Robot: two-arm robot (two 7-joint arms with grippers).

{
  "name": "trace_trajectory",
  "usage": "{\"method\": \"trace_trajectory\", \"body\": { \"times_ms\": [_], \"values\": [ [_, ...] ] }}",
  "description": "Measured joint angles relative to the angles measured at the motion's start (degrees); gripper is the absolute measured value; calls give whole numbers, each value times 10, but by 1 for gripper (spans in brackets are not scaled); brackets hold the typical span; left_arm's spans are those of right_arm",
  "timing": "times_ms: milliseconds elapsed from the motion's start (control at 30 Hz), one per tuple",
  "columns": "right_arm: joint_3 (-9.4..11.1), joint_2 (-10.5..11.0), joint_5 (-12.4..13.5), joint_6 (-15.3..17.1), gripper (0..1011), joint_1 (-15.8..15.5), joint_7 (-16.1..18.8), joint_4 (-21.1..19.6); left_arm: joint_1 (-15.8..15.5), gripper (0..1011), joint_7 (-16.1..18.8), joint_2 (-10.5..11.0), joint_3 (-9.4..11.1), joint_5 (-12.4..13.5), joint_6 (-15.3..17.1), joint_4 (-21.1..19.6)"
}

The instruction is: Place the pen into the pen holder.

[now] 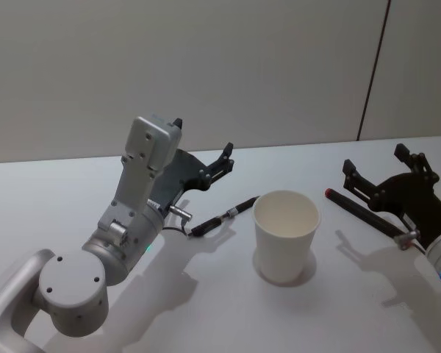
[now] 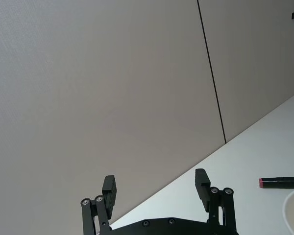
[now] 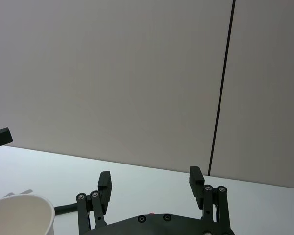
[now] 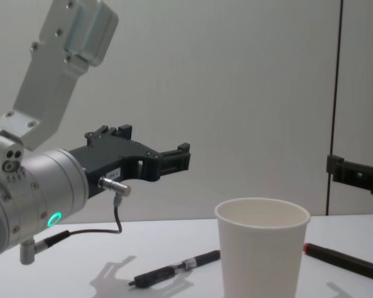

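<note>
White pen holder empty, black pen beside; left end effector, right end effector spread.

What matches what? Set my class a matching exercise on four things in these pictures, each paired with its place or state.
Column A
1. paper cup
2. black pen
3. red-tipped pen
4. left gripper

Column B
a. lying to the robot's left of the cup
b. open, raised above the table
c. standing upright between two pens
d. lying to the robot's right of the cup

Pairs: 1-c, 2-a, 3-d, 4-b
</note>
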Motion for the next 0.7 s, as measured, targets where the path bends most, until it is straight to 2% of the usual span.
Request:
{"method": "trace_trajectory", "body": {
  "times_ms": [700],
  "values": [
    [0, 0, 0, 0, 1002, 0, 0, 0, 0, 1001, 0, 0, 0, 0, 0, 0]
  ]
}}
